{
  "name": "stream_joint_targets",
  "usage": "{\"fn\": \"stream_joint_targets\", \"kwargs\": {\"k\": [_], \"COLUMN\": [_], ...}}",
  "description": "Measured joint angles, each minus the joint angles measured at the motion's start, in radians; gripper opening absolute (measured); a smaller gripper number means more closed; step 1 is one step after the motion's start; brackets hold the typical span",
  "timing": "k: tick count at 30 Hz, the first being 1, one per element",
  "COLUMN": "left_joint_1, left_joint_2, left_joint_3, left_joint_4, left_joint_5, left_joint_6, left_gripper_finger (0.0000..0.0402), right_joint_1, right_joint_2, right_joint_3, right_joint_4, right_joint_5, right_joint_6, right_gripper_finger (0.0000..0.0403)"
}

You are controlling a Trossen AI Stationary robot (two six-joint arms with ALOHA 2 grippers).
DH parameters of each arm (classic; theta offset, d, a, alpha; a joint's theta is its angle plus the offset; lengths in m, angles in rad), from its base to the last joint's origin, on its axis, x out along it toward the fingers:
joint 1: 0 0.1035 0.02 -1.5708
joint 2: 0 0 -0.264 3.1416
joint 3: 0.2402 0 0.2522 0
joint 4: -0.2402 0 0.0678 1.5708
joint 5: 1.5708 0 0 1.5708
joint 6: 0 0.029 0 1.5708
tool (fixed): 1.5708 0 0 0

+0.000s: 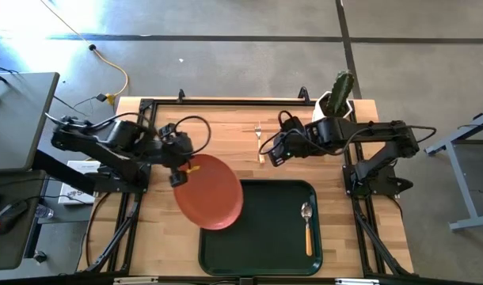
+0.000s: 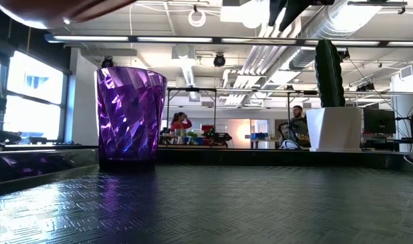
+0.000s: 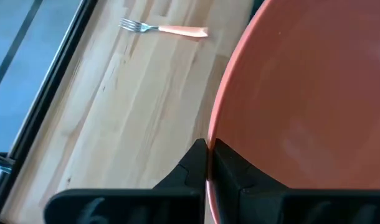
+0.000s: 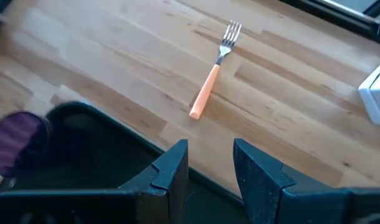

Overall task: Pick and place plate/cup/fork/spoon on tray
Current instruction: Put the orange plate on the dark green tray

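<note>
1. The left gripper (image 1: 178,168) pinches the rim of the round, flat orange-salmon plate (image 1: 211,191); in the left wrist view its two dark fingers (image 3: 193,163) press together on the plate's (image 3: 302,99) edge.
2. The plate hangs over the left end of the large dark green rectangular tray (image 1: 261,229), partly above the light wooden table (image 1: 226,127) beside it; whether it touches the tray cannot be told.
3. The right gripper (image 1: 275,154) sits over the table just past the tray's far edge, near the fork; in the right wrist view its (image 4: 212,163) jaws stand spread with nothing between them.
4. The slim fork (image 1: 259,141) with silver tines and a light orange handle lies flat on the table beyond the tray, also seen from both wrists (image 4: 213,70) (image 3: 162,28).
5. The slim spoon (image 1: 307,226) with a silver oval bowl and tan handle lies inside the tray near its right end.
6. The small dark purple faceted cup (image 2: 129,116) stands upright on the tray's ribbed floor (image 2: 261,203); the right wrist view shows it (image 4: 17,143) in the tray.
7. A white angular pot holding a green cactus (image 1: 336,99) stands at the table's far right corner.
</note>
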Motion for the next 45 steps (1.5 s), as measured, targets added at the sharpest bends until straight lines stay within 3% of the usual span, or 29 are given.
{"fn": "stream_joint_targets", "kwargs": {"k": [13, 23, 38, 45], "left_joint_1": [0.024, 0.037, 0.038, 0.038], "left_joint_2": [0.221, 0.327, 0.364, 0.363], "left_joint_3": [0.165, 0.25, 0.25, 0.25], "left_joint_4": [-0.039, -0.125, -0.158, -0.156], "left_joint_5": [0.073, 0.159, 0.265, 0.266], "left_joint_6": [-0.151, -0.321, -0.533, -0.61], "left_gripper_finger": [0.0001, 0.0001, 0.0001, 0.0001], "right_joint_1": [-0.024, -0.021, 0.083, 0.092], "right_joint_2": [0.0, 0.0, 0.0, 0.001], "right_joint_3": [0.0, 0.0, 0.0, 0.0], "right_joint_4": [0.0, 0.042, 0.26, 0.274], "right_joint_5": [-0.104, -0.289, -0.205, -0.204], "right_joint_6": [-0.175, -0.186, -0.368, -0.429], "right_gripper_finger": [0.0141, 0.0172, 0.0154, 0.0151]}}
